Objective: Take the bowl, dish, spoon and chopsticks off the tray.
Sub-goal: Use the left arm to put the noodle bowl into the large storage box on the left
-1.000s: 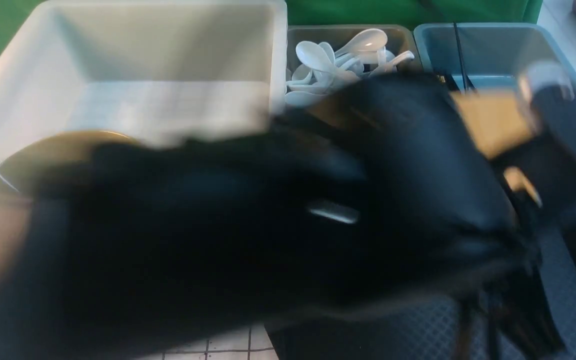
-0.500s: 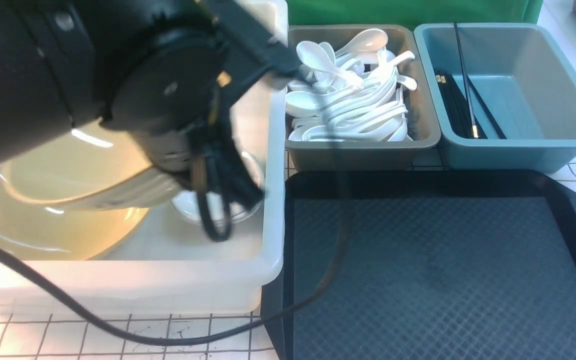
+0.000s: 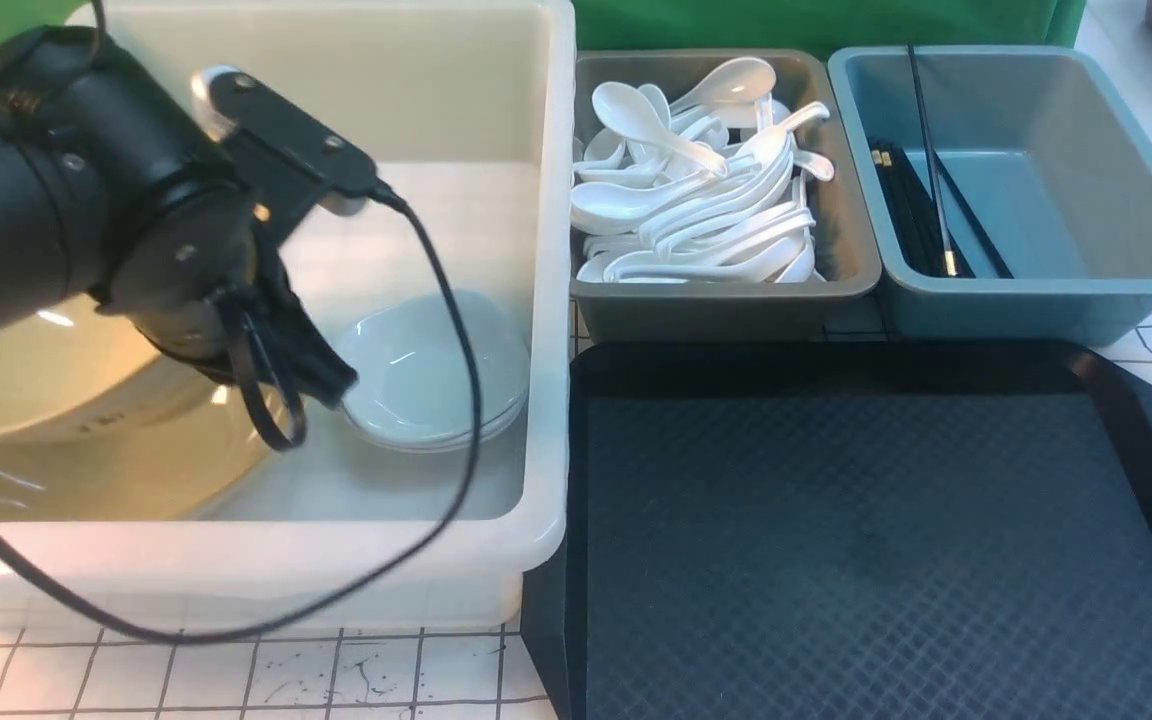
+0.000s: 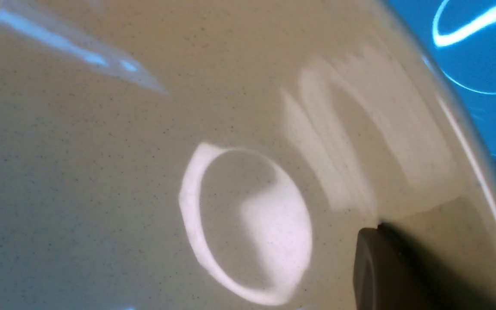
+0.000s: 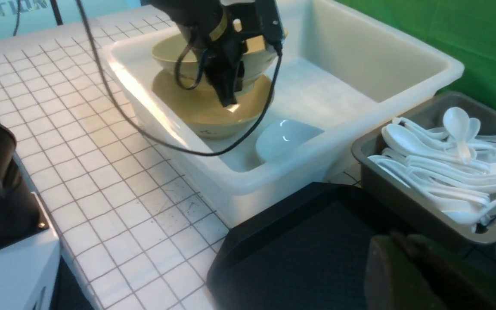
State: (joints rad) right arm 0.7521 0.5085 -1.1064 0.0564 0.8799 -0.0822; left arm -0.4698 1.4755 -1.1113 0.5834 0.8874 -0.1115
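Inside white tub [image 3: 546, 300], bowl [image 3: 46, 385] over another, tray [image 3: 876, 540] bare

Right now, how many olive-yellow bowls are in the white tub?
2. One bowl rests on the white tub's floor beside the small white dishes; the second bowl is held just above it in the left gripper. More may be nested unseen.

My left arm [image 3: 56, 230] reaches in from the left, wrist bent downward, its claw [image 5: 226, 92] clamped closed. My right claw [image 5: 407, 275] sits high and out of the front view, jaws closed, holding nothing.
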